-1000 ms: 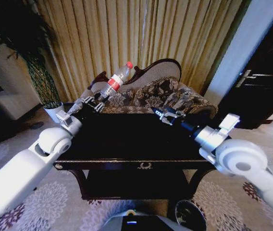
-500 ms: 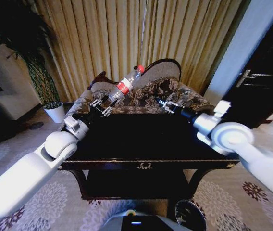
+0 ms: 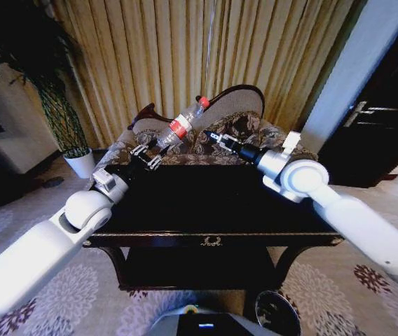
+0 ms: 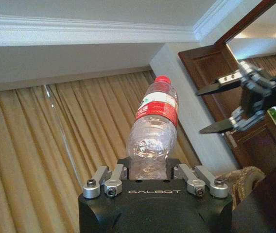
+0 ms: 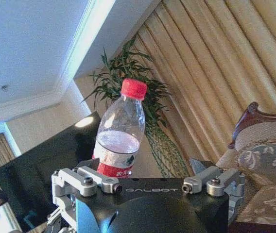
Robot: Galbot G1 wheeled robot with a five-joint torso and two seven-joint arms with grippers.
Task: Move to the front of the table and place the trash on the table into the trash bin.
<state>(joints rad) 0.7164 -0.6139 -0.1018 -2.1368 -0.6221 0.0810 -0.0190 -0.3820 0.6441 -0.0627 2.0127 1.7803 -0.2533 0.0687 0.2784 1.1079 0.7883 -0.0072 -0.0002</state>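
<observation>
My left gripper (image 3: 154, 147) is shut on the base of the trash, a clear plastic bottle (image 3: 183, 123) with a red label and red cap. It holds the bottle tilted in the air above the far left part of the dark glossy table (image 3: 206, 210). In the left wrist view the bottle (image 4: 153, 127) rises from between the left gripper's (image 4: 147, 171) jaws. My right gripper (image 3: 211, 136) is open, just to the right of the bottle's cap and apart from it; the left wrist view shows the right gripper (image 4: 201, 110) with its fingers spread. The bottle (image 5: 120, 132) stands close ahead in the right wrist view. The round trash bin (image 3: 277, 313) sits on the floor below the table's front right.
An ornate patterned sofa (image 3: 241, 133) stands right behind the table, before gold curtains (image 3: 185, 49). A tall plant in a white pot (image 3: 80, 162) is at the back left. A dark door (image 3: 381, 133) is at the right. Patterned carpet (image 3: 80, 294) lies around the table.
My right gripper has swung left and up, from over the table's right side to beside the bottle cap. The left gripper first moved the bottle rightward, then held it nearly still.
</observation>
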